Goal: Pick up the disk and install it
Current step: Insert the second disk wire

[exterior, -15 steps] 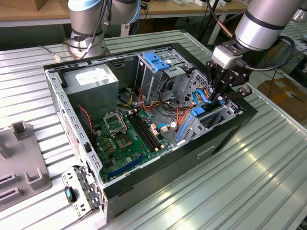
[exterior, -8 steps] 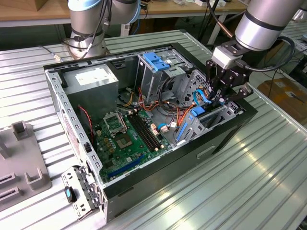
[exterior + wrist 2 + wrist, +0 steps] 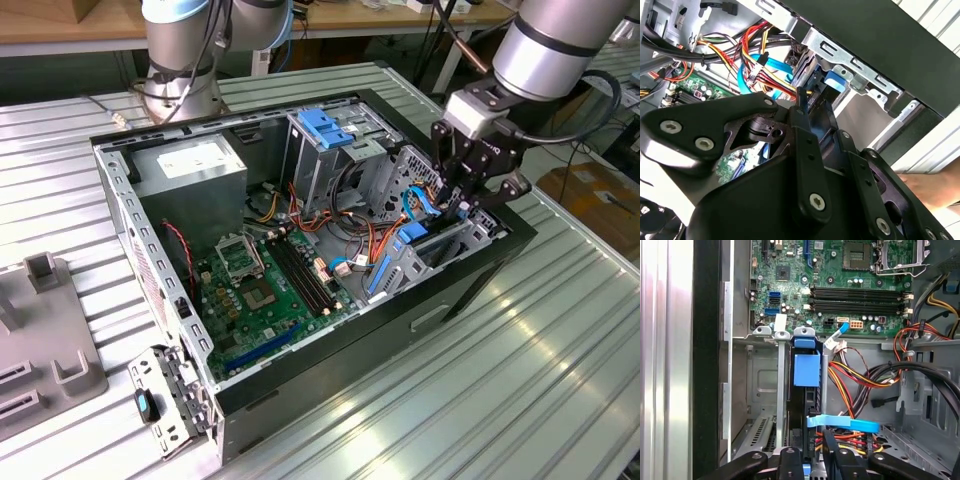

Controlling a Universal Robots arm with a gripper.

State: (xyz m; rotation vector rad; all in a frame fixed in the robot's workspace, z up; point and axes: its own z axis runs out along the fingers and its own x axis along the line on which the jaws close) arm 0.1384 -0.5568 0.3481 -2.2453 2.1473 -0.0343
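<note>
Now the black claw (image 3: 812, 460) grips the blue-railed grey metal disk (image 3: 806, 390) edge-on, partly seated in the open computer case's (image 3: 470, 285) drive slot; best pressed straight, clear of the orange cables (image 3: 850, 385).

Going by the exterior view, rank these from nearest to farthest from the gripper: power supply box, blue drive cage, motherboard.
From the gripper:
1. Blue drive cage, at the case's back, toward the exterior view's left of the gripper.
2. Motherboard, on the case floor.
3. Power supply box, far corner on the exterior view's left.
</note>
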